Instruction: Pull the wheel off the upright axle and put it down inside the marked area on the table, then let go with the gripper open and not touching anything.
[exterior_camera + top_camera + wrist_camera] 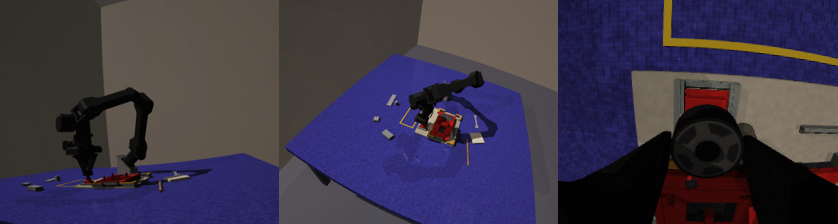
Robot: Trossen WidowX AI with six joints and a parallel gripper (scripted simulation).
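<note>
While the yellow marked area lies on the blue table to the left, the black gripper points straight down just beside it. Its jaws are partly closed and squeeze the dark wheel from both sides. The wheel sits over a red spot at the corner of the pale base plate. To the right is the red car frame, then an orange stick.
</note>
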